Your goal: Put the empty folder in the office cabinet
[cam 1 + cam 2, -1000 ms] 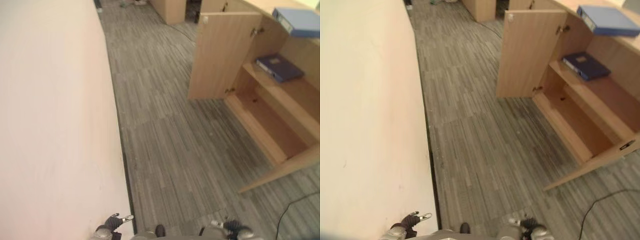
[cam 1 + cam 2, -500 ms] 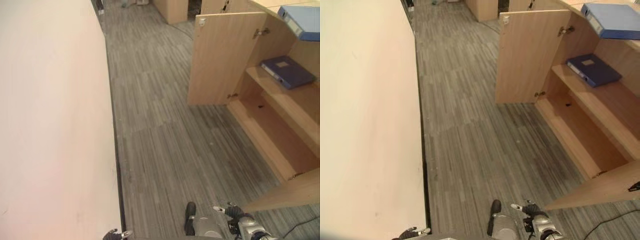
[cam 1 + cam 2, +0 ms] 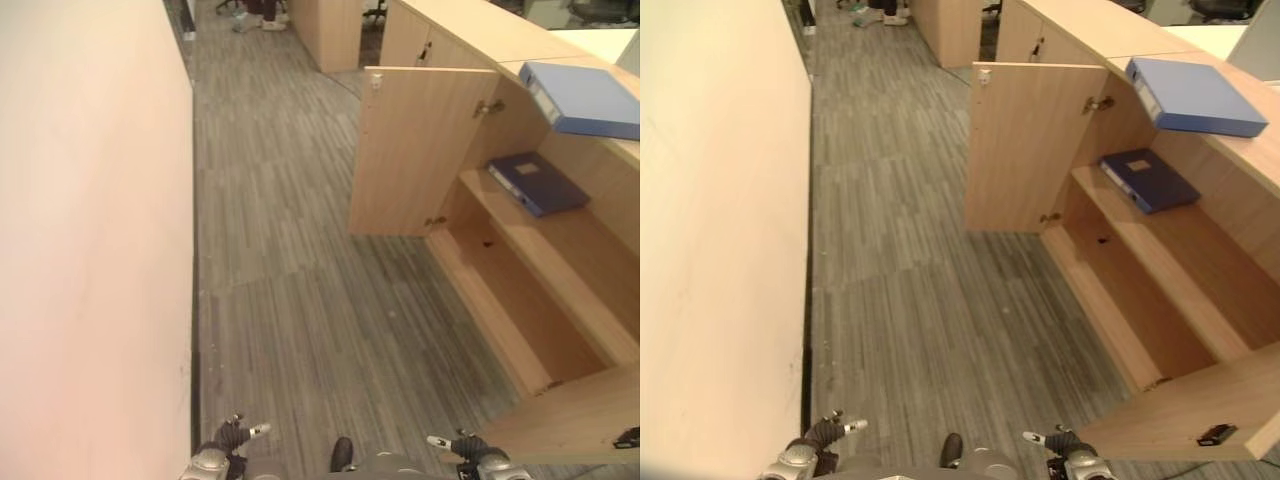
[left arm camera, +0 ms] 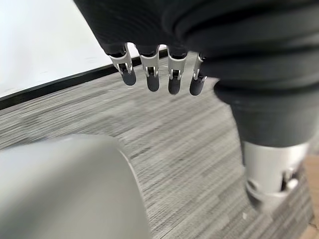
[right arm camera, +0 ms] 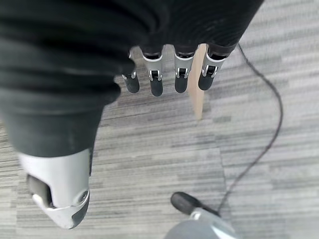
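Observation:
A light blue folder [image 3: 585,98] lies flat on top of the wooden office cabinet [image 3: 520,300]. A dark blue folder [image 3: 537,182] lies on the cabinet's upper shelf; the lower shelf is bare. Both cabinet doors stand open, the far door [image 3: 415,150] swung toward the aisle, the near door [image 3: 575,425] at the lower right. My left hand [image 3: 228,437] and right hand [image 3: 465,445] hang low at the bottom edge, the right hand close to the near door. In the wrist views the left fingers [image 4: 152,74] and right fingers [image 5: 169,74] are straight over the carpet, with nothing in either hand.
A pale wall [image 3: 90,250] with a black baseboard runs along my left. Grey striped carpet [image 3: 290,300] stretches ahead between wall and cabinet. More wooden cabinets [image 3: 335,25] stand at the far end, with a person's feet [image 3: 255,12] near them.
The camera has moved: the cabinet top and its light blue folder show more fully. My left hand shows more at the bottom edge. Both folders lie where they were.

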Robot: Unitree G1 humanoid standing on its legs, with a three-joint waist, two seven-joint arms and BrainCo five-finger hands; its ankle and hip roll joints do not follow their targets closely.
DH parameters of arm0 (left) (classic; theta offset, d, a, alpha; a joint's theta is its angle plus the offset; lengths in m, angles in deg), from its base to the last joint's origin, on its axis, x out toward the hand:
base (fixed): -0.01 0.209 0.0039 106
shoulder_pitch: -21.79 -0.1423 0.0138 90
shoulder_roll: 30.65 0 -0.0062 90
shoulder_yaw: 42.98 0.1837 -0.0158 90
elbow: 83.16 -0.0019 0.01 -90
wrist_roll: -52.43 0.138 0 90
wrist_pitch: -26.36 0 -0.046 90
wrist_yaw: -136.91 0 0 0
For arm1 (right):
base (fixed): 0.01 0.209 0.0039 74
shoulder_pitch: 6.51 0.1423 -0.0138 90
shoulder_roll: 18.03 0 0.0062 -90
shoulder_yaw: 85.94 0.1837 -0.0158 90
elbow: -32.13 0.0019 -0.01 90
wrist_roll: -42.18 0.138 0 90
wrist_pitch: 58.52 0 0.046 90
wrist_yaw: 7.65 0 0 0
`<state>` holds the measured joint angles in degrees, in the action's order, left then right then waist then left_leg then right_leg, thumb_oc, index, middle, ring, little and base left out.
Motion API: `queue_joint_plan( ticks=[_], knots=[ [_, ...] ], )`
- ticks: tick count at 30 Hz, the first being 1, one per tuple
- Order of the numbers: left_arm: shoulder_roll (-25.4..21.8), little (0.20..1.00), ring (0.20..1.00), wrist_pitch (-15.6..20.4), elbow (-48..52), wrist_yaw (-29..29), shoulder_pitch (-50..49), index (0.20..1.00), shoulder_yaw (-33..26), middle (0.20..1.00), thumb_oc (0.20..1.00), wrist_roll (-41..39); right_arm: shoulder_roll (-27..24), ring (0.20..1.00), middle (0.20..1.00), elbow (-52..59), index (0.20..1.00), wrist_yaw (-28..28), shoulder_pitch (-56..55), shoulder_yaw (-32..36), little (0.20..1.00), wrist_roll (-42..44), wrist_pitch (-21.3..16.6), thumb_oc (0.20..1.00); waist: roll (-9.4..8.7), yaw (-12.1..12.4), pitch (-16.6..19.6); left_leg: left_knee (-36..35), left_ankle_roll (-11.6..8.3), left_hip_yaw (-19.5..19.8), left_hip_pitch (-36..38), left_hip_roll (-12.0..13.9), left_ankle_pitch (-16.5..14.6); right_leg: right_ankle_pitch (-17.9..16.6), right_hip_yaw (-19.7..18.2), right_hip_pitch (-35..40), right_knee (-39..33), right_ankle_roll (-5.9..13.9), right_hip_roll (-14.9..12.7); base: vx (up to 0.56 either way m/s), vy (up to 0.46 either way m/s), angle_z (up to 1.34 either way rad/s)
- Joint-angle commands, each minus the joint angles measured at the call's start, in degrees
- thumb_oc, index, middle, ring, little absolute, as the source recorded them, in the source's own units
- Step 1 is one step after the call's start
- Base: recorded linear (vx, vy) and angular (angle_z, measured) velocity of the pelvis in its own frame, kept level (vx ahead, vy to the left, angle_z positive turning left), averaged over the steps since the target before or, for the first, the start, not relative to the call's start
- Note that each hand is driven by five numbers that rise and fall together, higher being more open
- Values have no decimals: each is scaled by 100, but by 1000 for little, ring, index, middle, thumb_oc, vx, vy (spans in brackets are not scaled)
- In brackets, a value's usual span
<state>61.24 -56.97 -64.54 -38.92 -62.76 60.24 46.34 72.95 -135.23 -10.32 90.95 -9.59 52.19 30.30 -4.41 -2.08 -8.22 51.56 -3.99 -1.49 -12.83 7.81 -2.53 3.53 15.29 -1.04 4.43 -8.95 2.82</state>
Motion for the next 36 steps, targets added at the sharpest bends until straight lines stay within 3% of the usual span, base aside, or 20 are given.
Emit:
queue_joint_plan(
  ticks=[1,2,3,4,6,9,14,18,19,21,22,23,24,25,26,27,28,29,32,36],
  knots=[
    [-47,1000,1000,62,17,107,-84,1000,86,1000,1000,-23,-118,1000,1000,-178,1000,-68,-106,-55,1000,88,-32,1000,-80,175,-126,-1961,456,-492,249,-309,-182,123,-604,89,119,837,-461,153,14,-49],
    [-53,1000,1000,54,-32,108,-101,1000,43,1000,1000,-75,-128,1000,1000,-195,1000,-68,-111,-65,1000,64,-35,1000,-92,228,-141,-2365,431,-507,224,-294,-179,163,-628,172,108,868,-477,211,55,-53],
    [-58,1000,1000,51,-172,114,-134,1000,-104,1000,1000,-254,-133,1000,1000,-242,1000,-75,-143,-63,1000,35,-34,1000,-49,330,-123,-3298,335,-342,81,-331,43,283,-677,338,62,911,-448,211,55,-44],
    [-58,1000,1000,52,-172,114,-134,1000,-104,1000,1000,-254,-133,1000,1000,-242,1000,-75,-143,-63,1000,35,-34,1000,-53,332,-129,-3310,336,-346,94,-334,48,284,-679,345,61,912,-451,244,75,-22],
    [-38,1000,1000,84,-375,135,-200,1000,-318,1000,1000,-486,-133,1000,1000,-266,1000,-91,-218,-37,1000,2,-69,1000,142,501,-84,-4884,97,222,-79,-328,825,501,-843,704,-40,951,-313,306,105,-15],
    [-11,1000,1000,83,-476,135,-260,1000,-370,1000,1000,-494,-147,1000,1000,-274,1000,-102,-260,-16,1000,-42,-78,1000,185,568,-82,-5525,-12,421,-193,-297,1022,658,-990,945,-75,987,-334,289,112,-18],
    [20,1000,1000,29,-690,75,-432,1000,-421,1000,1000,-311,-96,1000,1000,-373,1000,-75,-416,45,1000,-186,-68,1000,312,612,169,-5656,-121,373,-79,-158,1253,753,-1208,1283,-228,1153,-467,326,228,-49],
    [30,1000,1000,35,-700,-18,-427,1000,-288,1000,1000,-78,-12,1000,1000,-492,1000,44,-466,221,1000,-147,-12,1000,366,578,442,-5656,95,143,342,-473,1158,552,-1341,1262,-62,1539,-975,329,354,-43],
    [30,1000,1000,36,-700,-18,-427,1000,-287,1000,1000,-78,-11,1000,1000,-490,1000,44,-468,222,1000,-147,-12,1000,361,586,440,-5656,98,133,347,-477,1155,556,-1348,1262,-58,1542,-982,191,271,-29],
    [42,1000,1000,40,-635,-52,-390,1000,-193,1000,1000,-63,6,1000,1000,-411,1000,45,-405,281,1000,-87,-15,1000,440,546,493,-5656,276,42,570,-691,949,305,-1420,1002,478,1674,-1222,241,403,-25],
    [38,1000,1000,49,-561,-102,-316,1000,-54,1000,1000,-8,-5,1000,1000,-292,1000,63,-328,233,1000,-150,-25,1000,503,501,456,-5656,482,-26,824,-948,764,-155,-1410,622,1422,1682,-1525,224,412,-25],
    [40,1000,1000,49,-562,-102,-315,1000,-54,1000,1000,-8,-7,1000,1000,-292,1000,63,-327,233,1000,-150,-25,1000,514,509,467,-5656,480,-29,810,-936,767,-169,-1416,607,1414,1680,-1513,189,395,-20],
    [22,1000,1000,36,-526,-100,-280,1000,2,1000,1000,27,-30,1000,1000,-257,1000,58,-285,204,1000,-179,-14,1000,559,481,422,-5656,573,-14,966,-1042,677,-413,-1379,394,1943,1602,-1628,150,379,0],
    [-11,1000,1000,11,-463,-106,-218,1000,89,1000,1000,96,-45,1000,1000,-130,1000,6,-210,114,1000,-247,-25,1000,629,410,300,-5656,728,-59,1217,-1216,500,-803,-1124,152,2749,1408,-1875,203,509,2],
    [-52,1000,1000,4,-446,-104,-186,1000,122,1000,1000,149,-29,1000,1000,-21,1000,-2,-179,72,1000,-266,-56,1000,657,387,237,-5656,764,-135,1325,-1242,389,-769,-837,3,3078,1358,-1999,163,399,6],
    [-56,1000,1000,4,-446,-104,-185,1000,121,1000,1000,150,-25,1000,1000,-18,1000,-3,-179,71,1000,-266,-54,1000,622,382,213,-5656,768,-137,1350,-1278,384,-728,-851,5,3134,1367,-2039,206,260,5],
    [-94,1000,1000,3,-421,-86,-164,1000,117,1000,1000,168,-13,1000,1000,109,1000,-14,-130,-26,1000,-301,-94,1000,610,354,138,-5656,729,-281,1613,-1290,122,-366,-270,-182,3261,1395,-2227,157,125,-4],
    [-95,1000,1000,3,-420,-86,-164,1000,115,1000,1000,168,-12,1000,1000,110,1000,-14,-129,-27,1000,-301,-94,1000,605,347,128,-5656,726,-275,1624,-1293,118,-352,-262,-168,3267,1391,-2232,186,157,-21],
    [-119,1000,1000,-7,-390,-88,-108,1000,107,1000,1000,153,-34,1000,1000,133,1000,-9,-54,-8,1000,-317,-83,1000,659,280,-49,-5656,678,-387,1785,-1207,74,-209,411,-483,2783,1452,-2089,86,61,-16],
    [-81,1000,1000,-52,-475,-113,-147,1000,99,1000,1000,228,-30,1000,1000,14,1000,-43,-140,169,1000,-208,-49,1000,626,162,-197,-5656,559,-648,2002,-1078,-85,-524,1066,-512,1130,1671,-1841,100,-36,-4]
  ],
)
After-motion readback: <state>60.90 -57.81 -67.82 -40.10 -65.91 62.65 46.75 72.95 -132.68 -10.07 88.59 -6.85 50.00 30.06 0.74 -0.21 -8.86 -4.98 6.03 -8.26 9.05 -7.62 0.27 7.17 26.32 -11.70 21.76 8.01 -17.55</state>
